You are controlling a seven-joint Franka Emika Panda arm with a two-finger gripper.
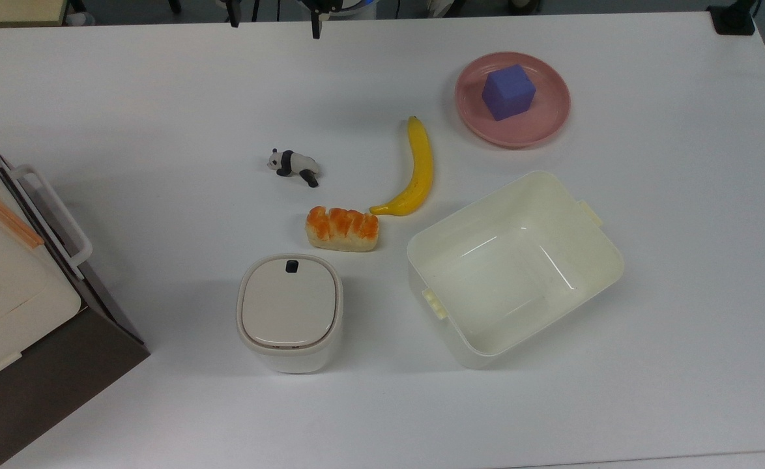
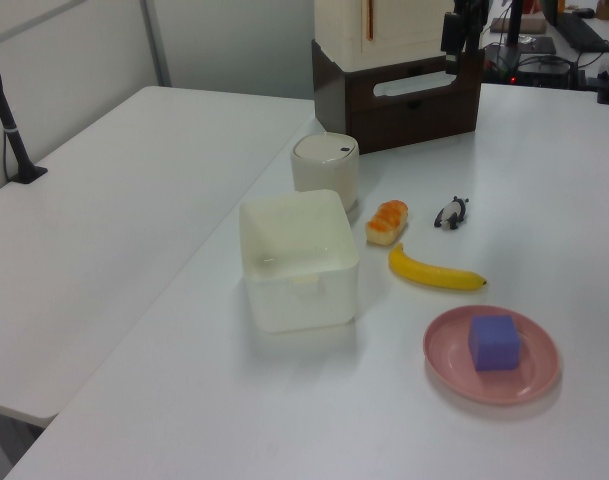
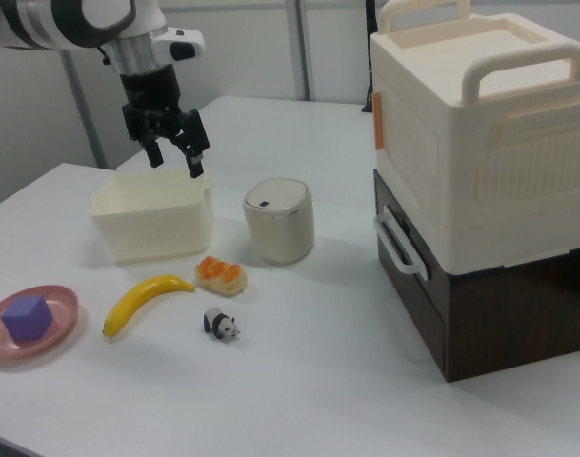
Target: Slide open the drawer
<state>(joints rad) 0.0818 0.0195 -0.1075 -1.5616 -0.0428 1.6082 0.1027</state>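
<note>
I log the gripper (image 3: 173,158) raised above the desk (image 3: 318,381), fingers spread, pointing down, drawer (image 3: 413,276) closed under cream box (image 3: 480,143) at right view's right, lidded bin (image 3: 279,221), tub (image 3: 152,217), banana (image 3: 145,300) between.

Bright, even overhead light; the white bench (image 1: 161,98) shows mild glare. Shadows soft, short, close under objects. Left view slightly hazy, far edge soft.
</note>
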